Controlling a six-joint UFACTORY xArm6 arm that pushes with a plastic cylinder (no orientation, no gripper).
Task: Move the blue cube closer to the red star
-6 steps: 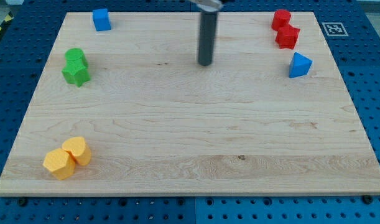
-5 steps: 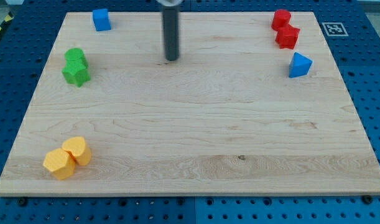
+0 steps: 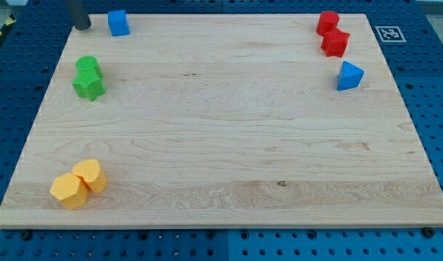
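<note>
The blue cube (image 3: 118,22) sits near the board's top left corner. The red star (image 3: 335,43) sits near the top right, touching a red cylinder (image 3: 327,22) just above it. My tip (image 3: 82,27) is at the top left corner, a short gap to the left of the blue cube and not touching it. Only the lower part of the rod shows.
A blue wedge-shaped block (image 3: 349,76) lies below the red star. A green cylinder (image 3: 87,67) and green star (image 3: 88,85) sit at the left. Two yellow blocks (image 3: 77,184) lie at the bottom left. The wooden board (image 3: 228,145) rests on a blue pegboard.
My tip has moved left along the board's top, from the upper middle to just left of the blue cube. No block has moved.
</note>
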